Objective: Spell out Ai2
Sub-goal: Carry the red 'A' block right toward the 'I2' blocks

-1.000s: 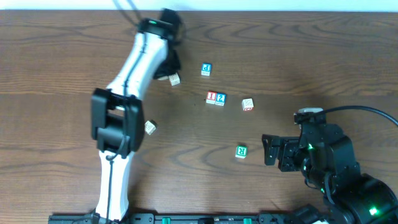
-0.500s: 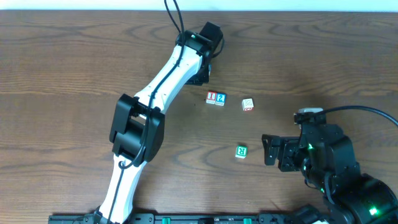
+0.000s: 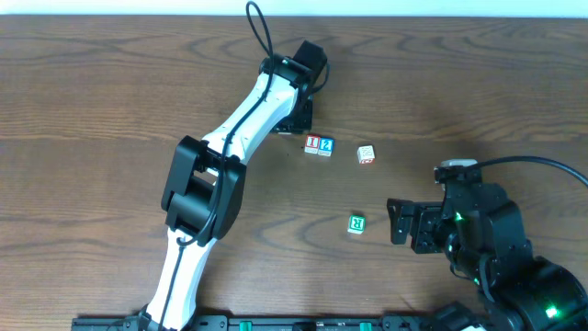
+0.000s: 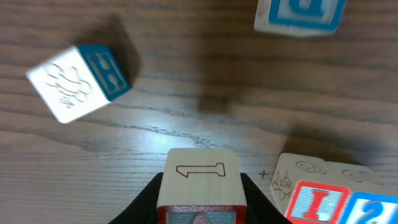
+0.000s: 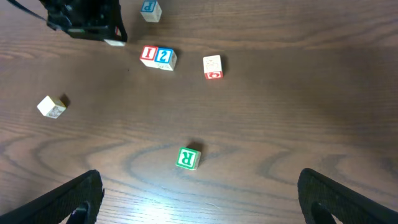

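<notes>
Left gripper (image 3: 295,118) grips the A cube (image 4: 200,173) just up-left of the joined I cube (image 3: 312,143) and 2 cube (image 3: 326,145), likely to prefix them; right gripper (image 3: 397,222) gapes idle.

The I cube (image 3: 312,144) and 2 cube (image 3: 326,145) are sitting touching on the bench (image 3: 459,83), I to the left. The A cube (image 4: 198,180) is hanging in the left gripper's (image 3: 296,119) jaws, near the I cube, left and behind. The R cube (image 3: 356,222) is lying well apart, nearer the robot.

Eight letter cubes (image 5: 188,157) in all — two robot arms (image 3: 248,106), one wooden table (image 3: 478,74)
</notes>
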Action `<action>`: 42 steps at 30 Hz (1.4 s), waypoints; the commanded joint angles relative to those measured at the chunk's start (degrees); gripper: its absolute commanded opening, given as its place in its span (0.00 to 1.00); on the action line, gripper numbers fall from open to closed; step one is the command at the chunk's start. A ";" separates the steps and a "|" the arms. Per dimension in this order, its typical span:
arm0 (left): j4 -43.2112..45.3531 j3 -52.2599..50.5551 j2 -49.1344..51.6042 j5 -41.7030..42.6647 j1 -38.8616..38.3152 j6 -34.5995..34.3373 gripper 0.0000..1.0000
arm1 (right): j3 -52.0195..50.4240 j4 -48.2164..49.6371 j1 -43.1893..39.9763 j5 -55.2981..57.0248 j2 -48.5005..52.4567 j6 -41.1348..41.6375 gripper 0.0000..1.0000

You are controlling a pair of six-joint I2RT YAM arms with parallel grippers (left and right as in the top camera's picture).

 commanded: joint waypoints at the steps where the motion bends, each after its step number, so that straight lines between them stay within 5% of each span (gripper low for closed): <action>1: 0.98 -1.86 -0.26 2.97 0.02 0.85 0.06 | -0.15 -0.09 0.26 0.00 0.02 0.42 0.99; 42: 3.10 -6.78 -0.26 7.30 -0.26 5.38 0.10 | -0.15 -0.09 0.26 0.00 0.02 0.42 0.99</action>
